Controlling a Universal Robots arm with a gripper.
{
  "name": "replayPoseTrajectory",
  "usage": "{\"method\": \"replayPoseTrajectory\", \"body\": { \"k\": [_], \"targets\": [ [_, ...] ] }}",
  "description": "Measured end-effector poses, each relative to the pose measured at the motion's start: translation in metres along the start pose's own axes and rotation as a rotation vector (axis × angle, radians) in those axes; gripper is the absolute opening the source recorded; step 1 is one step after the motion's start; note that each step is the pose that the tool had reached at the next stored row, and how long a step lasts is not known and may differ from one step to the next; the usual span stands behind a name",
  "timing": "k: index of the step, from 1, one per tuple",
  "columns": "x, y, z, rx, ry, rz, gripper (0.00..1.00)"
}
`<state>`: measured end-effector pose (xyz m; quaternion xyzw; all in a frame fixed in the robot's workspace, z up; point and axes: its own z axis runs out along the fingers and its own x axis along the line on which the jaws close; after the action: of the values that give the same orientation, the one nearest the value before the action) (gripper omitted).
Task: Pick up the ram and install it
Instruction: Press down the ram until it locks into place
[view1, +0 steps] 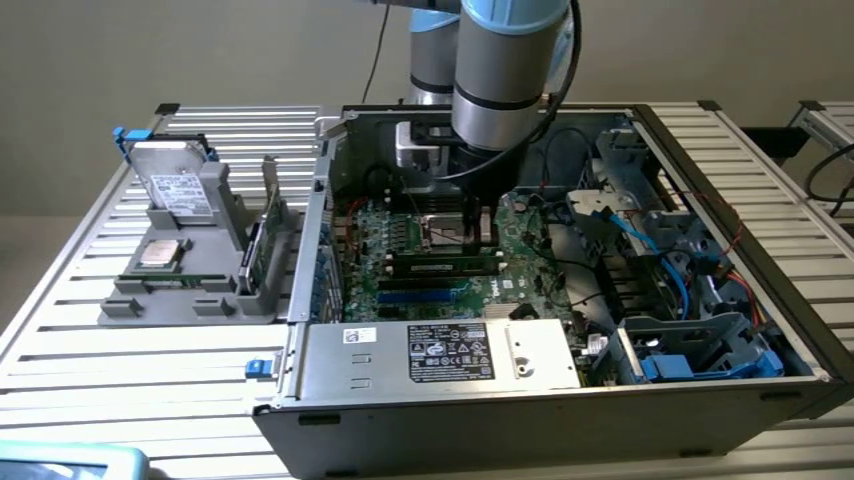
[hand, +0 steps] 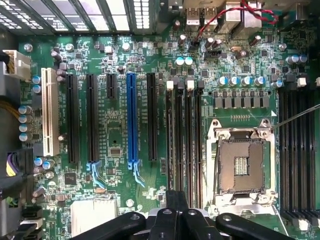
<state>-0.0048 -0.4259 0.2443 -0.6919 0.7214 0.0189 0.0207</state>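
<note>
Gripper (hand: 172, 210) closed, empty — over motherboard (hand: 125, 125), ram (view1: 445, 267) seated in slot.

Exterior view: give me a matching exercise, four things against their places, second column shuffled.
Things:
1. silver boxy hard drive
2. long dark memory stick with pale label
3. silver labelled power supply box
4. blue cables

Places:
A. on the green motherboard, mid-case
B. propped on the grey rack, outside the case, at the exterior view's left
C. along the near wall of the grey computer case
D. inside the case, toward the exterior view's right

Pairs: 1-B, 2-A, 3-C, 4-D
</note>
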Motion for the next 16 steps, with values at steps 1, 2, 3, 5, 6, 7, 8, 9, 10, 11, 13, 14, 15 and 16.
{"method": "replayPoseTrajectory", "body": {
  "k": [1,2,3,5,6,7,8,9,10,11,13,14,15,16],
  "targets": [
    [0.000,-0.0003,0.0016,0.0000,-0.0011,0.000,0.11],
    [0.001,-0.0006,0.0033,-0.0001,-0.0022,0.000,0.11],
    [0.001,-0.0015,0.0049,-0.0001,-0.0034,0.000,0.11],
    [0.001,-0.0030,0.0081,-0.0003,-0.0059,0.000,0.11],
    [0.001,-0.0030,0.0098,-0.0004,-0.0069,0.000,0.11],
    [0.002,-0.0029,0.0108,-0.0004,-0.0077,0.000,0.11],
    [0.002,-0.0030,0.0114,-0.0004,-0.0081,0.000,0.11],
    [0.002,-0.0030,0.0122,-0.0004,-0.0084,0.000,0.11],
    [0.002,-0.0030,0.0126,-0.0004,-0.0084,0.000,0.11],
    [0.002,-0.0030,0.0131,-0.0004,-0.0085,0.000,0.11],
    [0.002,-0.0030,0.0141,-0.0005,-0.0084,0.000,0.11],
    [0.002,-0.0030,0.0144,-0.0005,-0.0083,0.000,0.11],
    [0.002,-0.0030,0.0148,-0.0006,-0.0083,0.000,0.11],
    [0.002,-0.0031,0.0154,-0.0008,-0.0084,0.000,0.11]
  ]
}}
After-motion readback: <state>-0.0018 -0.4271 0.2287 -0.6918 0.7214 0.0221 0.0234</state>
